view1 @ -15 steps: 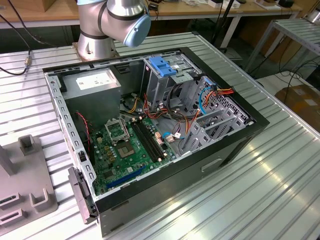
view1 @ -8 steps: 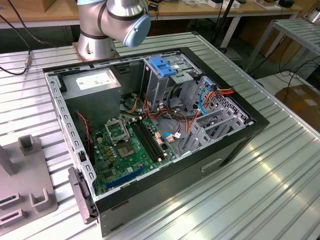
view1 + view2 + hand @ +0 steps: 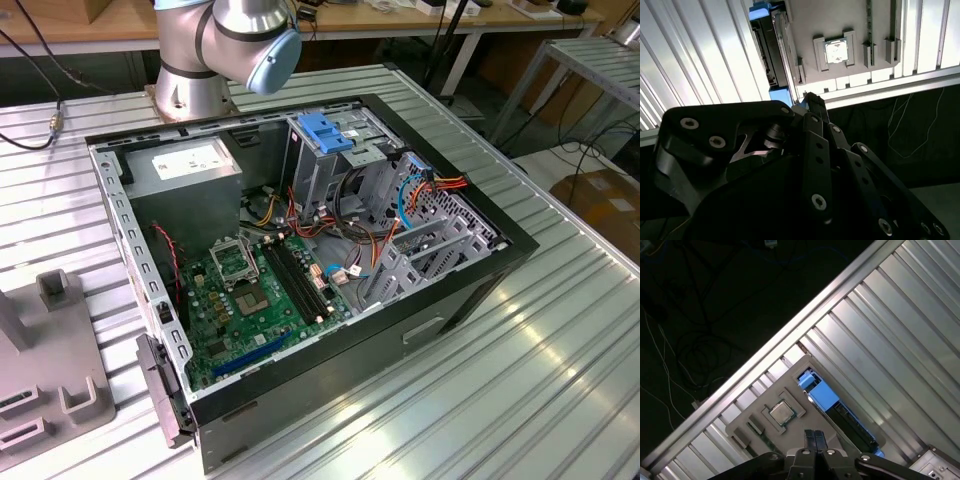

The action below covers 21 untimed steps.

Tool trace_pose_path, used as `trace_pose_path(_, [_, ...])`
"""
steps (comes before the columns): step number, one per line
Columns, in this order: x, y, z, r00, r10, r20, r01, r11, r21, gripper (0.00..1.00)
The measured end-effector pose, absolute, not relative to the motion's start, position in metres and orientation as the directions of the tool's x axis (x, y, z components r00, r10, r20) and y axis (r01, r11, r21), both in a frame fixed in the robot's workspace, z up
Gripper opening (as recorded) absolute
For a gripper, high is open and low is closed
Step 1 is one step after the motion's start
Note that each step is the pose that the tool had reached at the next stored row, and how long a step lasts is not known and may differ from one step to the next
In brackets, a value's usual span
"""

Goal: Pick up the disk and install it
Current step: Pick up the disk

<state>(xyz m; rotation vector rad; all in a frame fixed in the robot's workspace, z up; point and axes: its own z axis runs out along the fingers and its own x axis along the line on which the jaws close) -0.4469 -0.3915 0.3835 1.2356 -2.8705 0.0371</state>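
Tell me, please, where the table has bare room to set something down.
Bare ribbed table lies on the exterior view's right of the computer case. Crowded: the case's cabled inside, and the grey fixture at the view's left.

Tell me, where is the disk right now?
In the first wrist view, the disk sits in a slot of the grey holder on the ribbed metal table, right beside a square chip in that same holder.

The disk has blue plastic rails, the table is shiny ribbed metal, the hand matt black.
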Motion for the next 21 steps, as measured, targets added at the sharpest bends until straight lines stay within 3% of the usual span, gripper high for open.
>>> trace_pose_path(9, [-0.4469, -0.3916, 0.3835, -0.671, -0.741, 0.024, -0.741, 0.671, -0.015, 0.1])
trace_pose_path(21, [-0.4469, -0.3911, 0.3788, -0.522, -0.853, 0.019, -0.853, 0.522, -0.018, 0.11])
